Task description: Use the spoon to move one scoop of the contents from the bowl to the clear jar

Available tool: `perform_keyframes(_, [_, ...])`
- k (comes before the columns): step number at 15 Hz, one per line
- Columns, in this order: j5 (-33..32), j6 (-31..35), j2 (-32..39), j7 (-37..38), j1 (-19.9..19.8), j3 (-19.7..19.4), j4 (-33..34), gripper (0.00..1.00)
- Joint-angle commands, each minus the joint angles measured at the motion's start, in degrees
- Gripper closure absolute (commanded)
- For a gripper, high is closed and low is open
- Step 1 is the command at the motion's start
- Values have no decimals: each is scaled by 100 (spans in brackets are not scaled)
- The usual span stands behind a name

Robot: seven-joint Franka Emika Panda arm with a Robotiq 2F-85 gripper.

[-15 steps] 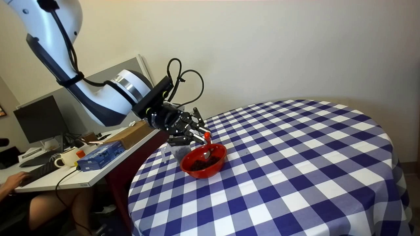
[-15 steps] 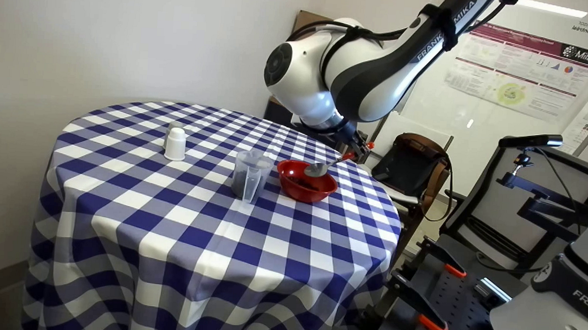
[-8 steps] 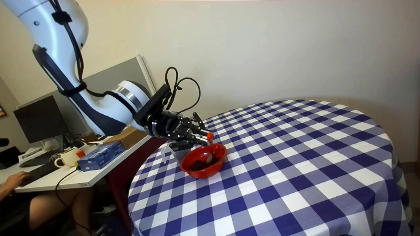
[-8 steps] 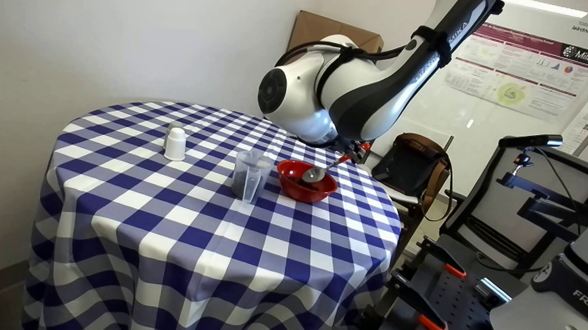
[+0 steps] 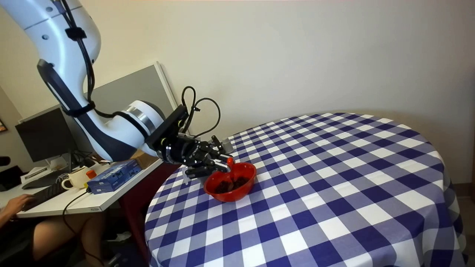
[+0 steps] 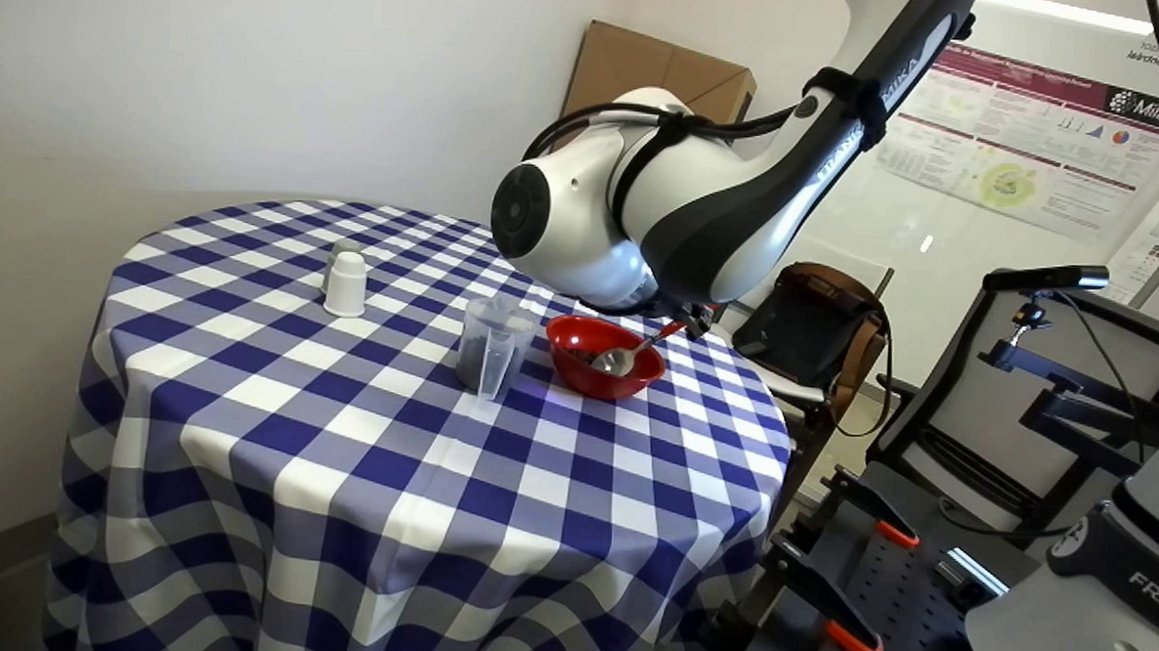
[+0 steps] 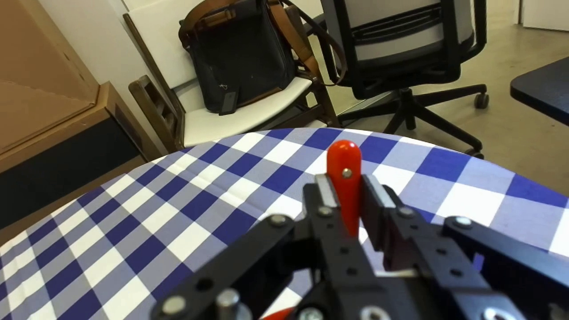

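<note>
My gripper (image 5: 226, 164) is shut on the red-orange handle of the spoon (image 6: 614, 362); the handle stands between both fingertips in the wrist view (image 7: 344, 164). The spoon slants down, and its silvery scoop is inside the red bowl (image 6: 601, 385). The bowl also shows in an exterior view (image 5: 235, 196), with only a sliver in the wrist view (image 7: 279, 314). The contents (image 5: 241, 181) are dark bits at the bowl's bottom, around the scoop. The clear jar (image 6: 492, 346) stands upright beside the bowl; the gripper mostly hides it in an exterior view (image 5: 186, 177).
A white shaker (image 6: 346, 288) stands farther along the checkered tablecloth (image 6: 367, 483), with a greyish one behind it. A desk with a blue box (image 5: 114, 177) stands beside the table. A chair with a bag (image 7: 242, 58) stands past the table edge.
The arm and gripper have moved down with the spoon. The scoop has gone from above the bowl's inside down into the dark contents. The bowl and jar have not moved.
</note>
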Motion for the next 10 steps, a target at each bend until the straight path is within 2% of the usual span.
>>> perform_keyframes(1, [16,-126,83,155,57,89,9,90])
perform_keyframes(10, [653,110,31,227,-12,287,-102,90])
